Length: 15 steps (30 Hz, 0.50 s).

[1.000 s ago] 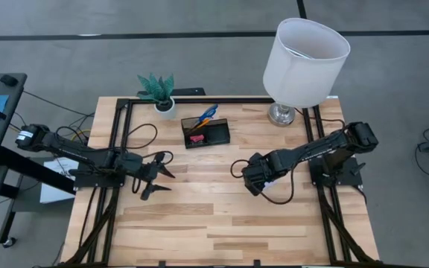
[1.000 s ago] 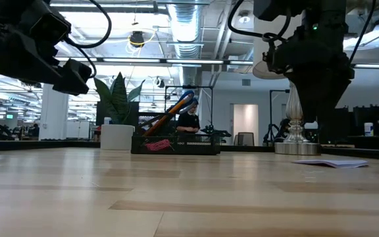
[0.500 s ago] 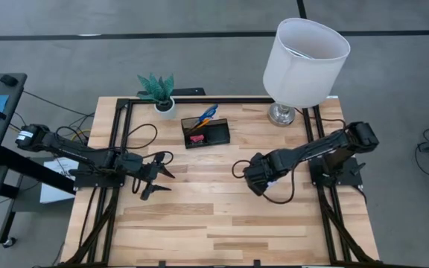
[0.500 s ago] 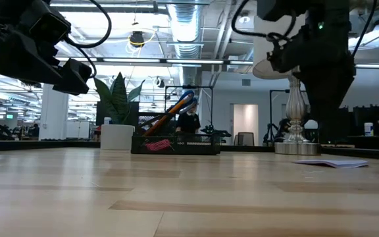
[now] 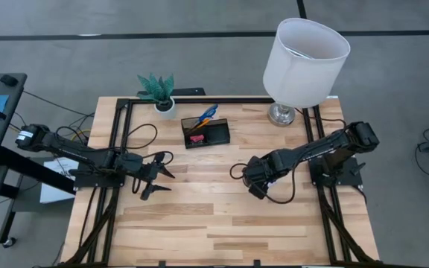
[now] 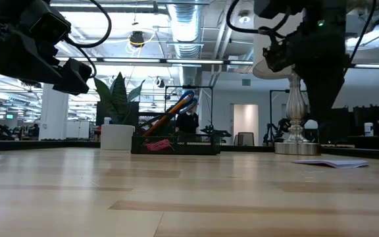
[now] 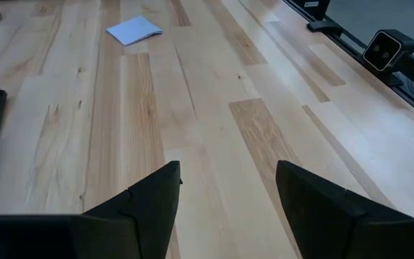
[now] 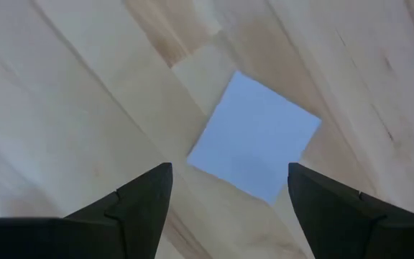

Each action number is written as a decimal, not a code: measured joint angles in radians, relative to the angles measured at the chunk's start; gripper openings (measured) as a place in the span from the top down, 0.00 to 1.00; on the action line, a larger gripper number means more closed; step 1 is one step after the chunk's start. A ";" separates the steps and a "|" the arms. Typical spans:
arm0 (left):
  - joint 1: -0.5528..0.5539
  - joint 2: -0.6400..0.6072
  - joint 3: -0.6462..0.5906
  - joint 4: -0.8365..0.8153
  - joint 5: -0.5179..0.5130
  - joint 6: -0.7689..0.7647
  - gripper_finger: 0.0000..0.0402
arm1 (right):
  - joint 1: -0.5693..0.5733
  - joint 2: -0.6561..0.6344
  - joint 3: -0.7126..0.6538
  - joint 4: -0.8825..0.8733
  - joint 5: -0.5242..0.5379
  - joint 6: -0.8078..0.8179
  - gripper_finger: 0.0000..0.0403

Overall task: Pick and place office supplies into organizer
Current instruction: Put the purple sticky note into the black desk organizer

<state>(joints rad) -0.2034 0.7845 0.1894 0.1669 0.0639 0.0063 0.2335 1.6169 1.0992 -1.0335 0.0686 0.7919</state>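
1. Right end effector [image 8: 228,208], fingers spread, hovers directly over the pale blue note pad [image 8: 254,134] lying flat on the bench [image 5: 199,216], right of centre.
2. Step: pre-grasp; next, descend and pinch an edge.
3. Left end effector [image 7: 227,191], spread, waits left; organizer [image 5: 205,134] far centre.

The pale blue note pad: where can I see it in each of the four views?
High view: hidden under the right claw.
Low view: note pad flat at right, before the lamp base.
Left wrist view: near the upper edge.
Right wrist view: centre, between open fingers.
Shared landmark: the wooden table.
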 joint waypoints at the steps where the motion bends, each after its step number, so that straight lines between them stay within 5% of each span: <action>1: 0.000 0.000 0.000 0.000 0.000 0.000 0.44 | 0.000 0.005 0.000 0.008 0.000 0.010 0.33; 15: 0.000 0.000 0.000 0.000 0.000 -0.002 0.44 | -0.001 0.020 0.000 0.003 0.020 0.202 0.33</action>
<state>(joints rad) -0.2031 0.7845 0.1898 0.1664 0.0639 0.0044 0.2329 1.6367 1.0992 -1.0307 0.0883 0.9943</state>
